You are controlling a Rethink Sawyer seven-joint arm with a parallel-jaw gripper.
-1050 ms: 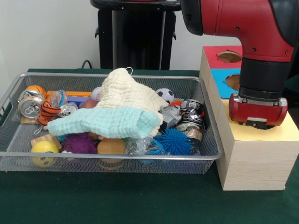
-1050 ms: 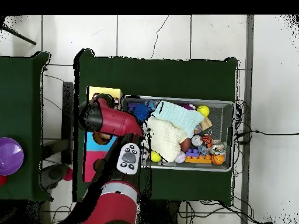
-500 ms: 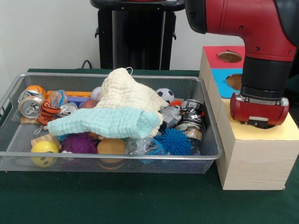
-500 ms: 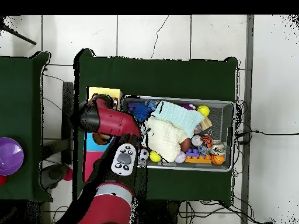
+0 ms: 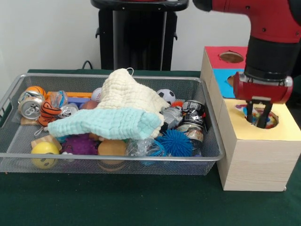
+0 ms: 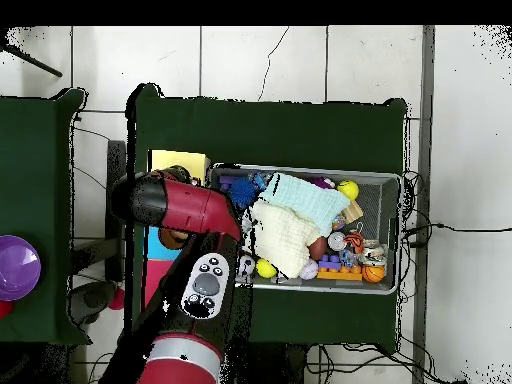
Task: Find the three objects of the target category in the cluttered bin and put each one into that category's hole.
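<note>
Front view: gripper (image 5: 258, 114) hangs empty, jaws apart, over the yellow hole (image 5: 261, 118); soft spiky ball (image 5: 174, 142) likely squashes easily.

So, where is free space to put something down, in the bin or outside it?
The wire bin is packed; the cloth covers its middle. Bare green table lies in front of the bin and the wooden box. The gripper hangs over the box's yellow hole.

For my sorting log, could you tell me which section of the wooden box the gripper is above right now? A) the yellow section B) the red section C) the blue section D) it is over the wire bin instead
A: in the front view the gripper hangs over the hole in the yellow section of the wooden box, apart from the wire bin.
</note>
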